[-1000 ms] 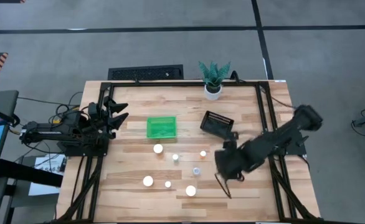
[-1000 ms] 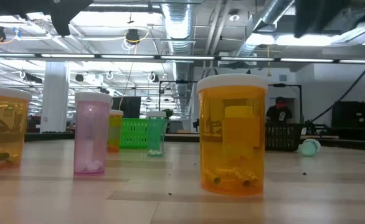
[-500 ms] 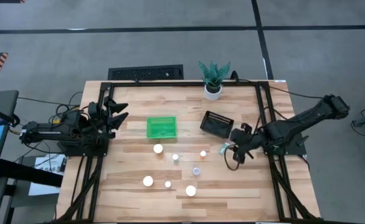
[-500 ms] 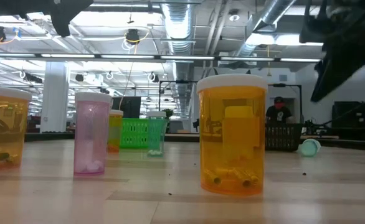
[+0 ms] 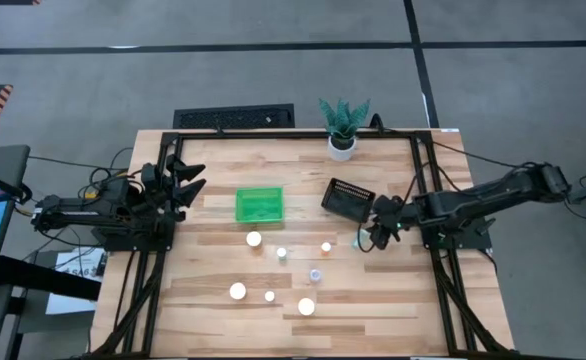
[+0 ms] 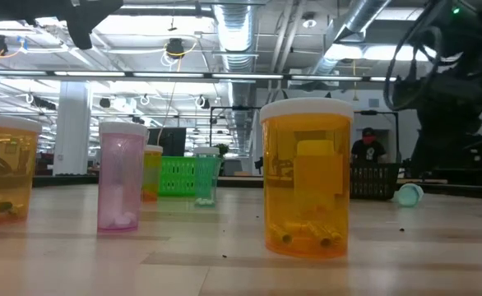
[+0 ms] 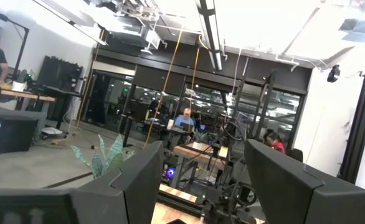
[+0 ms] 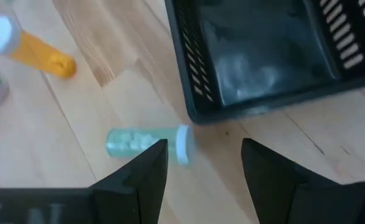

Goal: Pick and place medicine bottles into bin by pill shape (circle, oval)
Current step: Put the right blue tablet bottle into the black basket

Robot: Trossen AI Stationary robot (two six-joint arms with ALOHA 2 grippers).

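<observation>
Two bins sit on the table [image 5: 213, 310]: a green bin [image 5: 259, 205] and a black bin [image 5: 348, 198] (tipped at an angle). I count seven bottles standing upright [image 5: 254, 239] in the middle, all white-capped, and one teal bottle [image 8: 146, 142] lying on its side just beside the black bin. The right gripper [image 5: 381, 228] hovers over that one, jaws open and empty. The left gripper [image 5: 185, 182] waits at the table's left edge, jaws open too.

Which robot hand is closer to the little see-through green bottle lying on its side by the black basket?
The right gripper. It hovers just beside the tipped pale green bottle, fingers apart and empty. The left gripper waits far across the wooden table, at its left edge.
</observation>
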